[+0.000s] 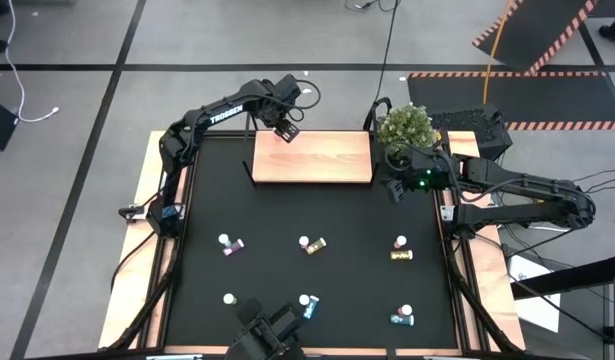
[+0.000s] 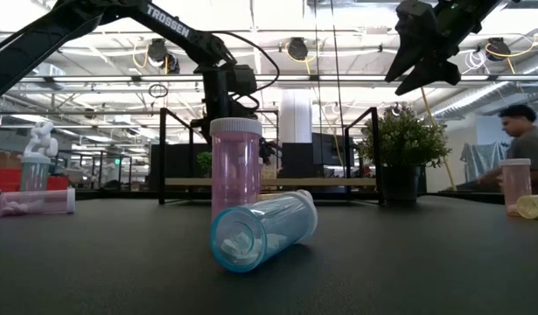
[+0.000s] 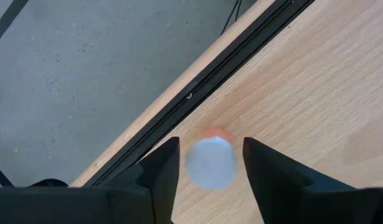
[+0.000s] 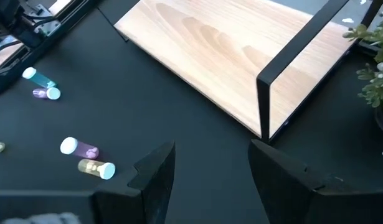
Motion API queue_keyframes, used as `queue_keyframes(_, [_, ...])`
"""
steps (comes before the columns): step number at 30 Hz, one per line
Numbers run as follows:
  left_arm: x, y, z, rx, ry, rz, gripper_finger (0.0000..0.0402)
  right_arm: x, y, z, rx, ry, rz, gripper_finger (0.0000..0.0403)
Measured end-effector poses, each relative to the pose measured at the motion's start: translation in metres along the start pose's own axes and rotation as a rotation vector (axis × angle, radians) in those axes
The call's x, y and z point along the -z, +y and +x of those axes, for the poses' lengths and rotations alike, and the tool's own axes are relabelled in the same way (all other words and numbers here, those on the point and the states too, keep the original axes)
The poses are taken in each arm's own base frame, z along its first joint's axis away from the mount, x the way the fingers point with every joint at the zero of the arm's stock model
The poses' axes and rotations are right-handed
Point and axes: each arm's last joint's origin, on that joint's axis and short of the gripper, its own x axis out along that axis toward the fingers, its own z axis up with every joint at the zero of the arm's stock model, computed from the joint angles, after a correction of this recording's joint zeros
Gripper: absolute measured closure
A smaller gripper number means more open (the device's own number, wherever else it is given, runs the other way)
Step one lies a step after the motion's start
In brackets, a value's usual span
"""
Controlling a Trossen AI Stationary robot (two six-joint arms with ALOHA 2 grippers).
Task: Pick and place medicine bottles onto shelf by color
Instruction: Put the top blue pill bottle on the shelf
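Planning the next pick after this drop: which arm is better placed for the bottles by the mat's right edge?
Right, probably: the right gripper hangs open beside the shelf, nearer those bottles; the left gripper is over the shelf's far corner.

Both grippers (image 1: 285,131) (image 1: 394,190) aloft, parted.

Both arms are dark, built of jointed tubular links with black cables looped along them. The left arm (image 1: 212,115) bears white "TROSSEN" lettering on its upper link. The right arm (image 1: 527,190) shows a small green indicator light near its wrist. Each ends in two broad, black, wedge-shaped fingers (image 3: 160,174).
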Motion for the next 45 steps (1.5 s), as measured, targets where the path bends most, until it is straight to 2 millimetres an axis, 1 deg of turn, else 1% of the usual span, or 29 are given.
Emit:
queue_keyframes(5, [0.0, -0.001, -0.001, 0.0, 0.001, 0.005, 0.0206, 0.001, 0.001, -0.001, -0.012, 0.012, -0.005, 0.0204])
queue_keyframes(10, [0.006, 0.002, -0.02, 0.035, -0.004, 0.007, 0.0198, 0.001, 0.001, -0.003, -0.021, 0.002, -0.006, 0.0204])
queue_keyframes(12, [0.007, 0.005, -0.034, 0.034, -0.037, 0.006, 0.0197, 0.001, 0.001, -0.004, -0.023, -0.001, -0.008, 0.0204])
queue_keyframes(16, [0.013, 0.011, -0.072, 0.014, -0.121, -0.005, 0.0197, -0.003, 0.004, -0.004, -0.049, -0.046, -0.041, 0.0204])
queue_keyframes(22, [0.022, 0.015, -0.103, -0.005, -0.183, -0.011, 0.0197, -0.016, 0.012, -0.007, -0.136, -0.187, -0.073, 0.0204])
queue_keyframes(26, [0.031, 0.02, -0.124, -0.017, -0.203, -0.037, 0.0197, -0.023, 0.019, -0.009, -0.244, -0.247, -0.128, 0.0204])
queue_keyframes(29, [0.041, 0.02, -0.145, -0.017, -0.24, -0.04, 0.0197, -0.029, 0.025, -0.013, -0.337, -0.311, -0.241, 0.0204])
queue_keyframes(32, [0.051, 0.019, -0.168, -0.009, -0.296, -0.036, 0.0197, -0.035, 0.029, -0.017, -0.395, -0.377, -0.266, 0.0204])
queue_keyframes(34, [0.06, 0.015, -0.184, 0.001, -0.335, -0.024, 0.0197, -0.036, 0.03, -0.017, -0.404, -0.389, -0.237, 0.0204])
queue_keyframes(37, [0.076, 0.007, -0.207, 0.023, -0.372, -0.01, 0.0197, -0.034, 0.03, -0.013, -0.392, -0.351, -0.236, 0.0204])
queue_keyframes(41, [0.099, -0.014, -0.228, 0.11, -0.36, -0.013, 0.0197, -0.028, 0.033, -0.006, -0.387, -0.283, -0.256, 0.0204])
queue_keyframes(45, [0.127, -0.037, -0.25, 0.154, -0.366, -0.008, 0.0197, -0.022, 0.041, -0.003, -0.367, -0.272, -0.27, 0.0204])
